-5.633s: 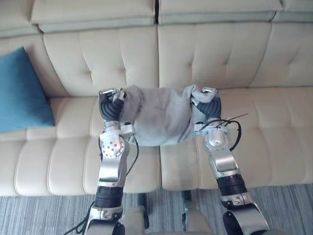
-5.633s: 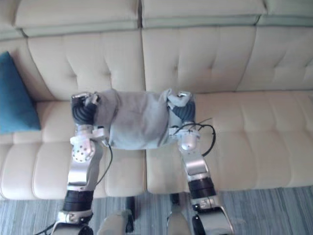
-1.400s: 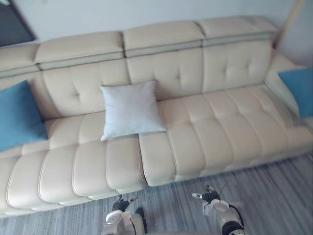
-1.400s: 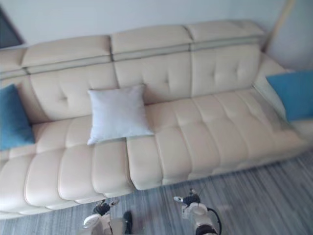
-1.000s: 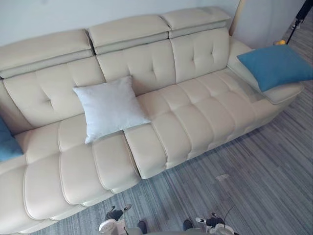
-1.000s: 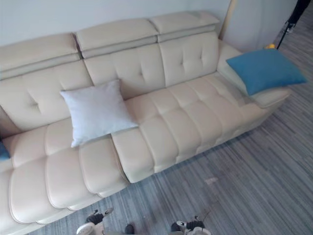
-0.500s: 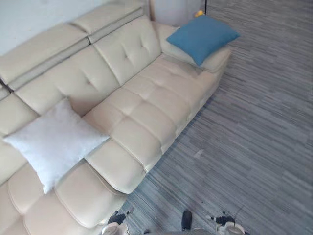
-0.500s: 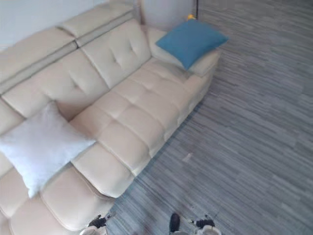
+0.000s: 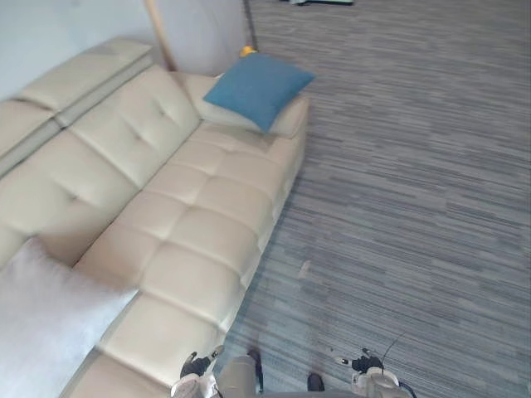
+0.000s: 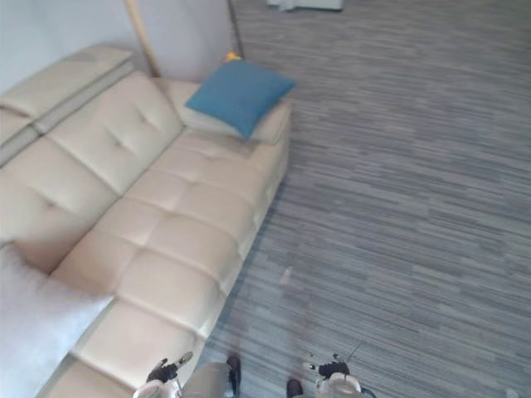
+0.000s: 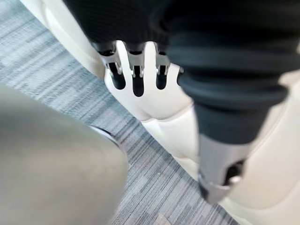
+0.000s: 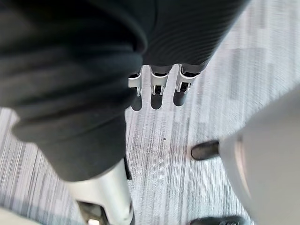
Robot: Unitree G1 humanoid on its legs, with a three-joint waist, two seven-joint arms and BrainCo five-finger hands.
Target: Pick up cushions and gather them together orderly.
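Left hand (image 11: 137,82) and right hand (image 12: 158,84) hang low, fingers straight, empty — blue cushion (image 9: 259,87) sits on the sofa (image 9: 199,232) at eleven o'clock, pale cushion (image 9: 37,327) at eight.

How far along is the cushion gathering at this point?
Done: the pale grey square cushion lies on the cream leather sofa. In hand: nothing; left hand and right hand hang open. Left: the blue square cushion sits apart on the far armrest, not yet gathered.
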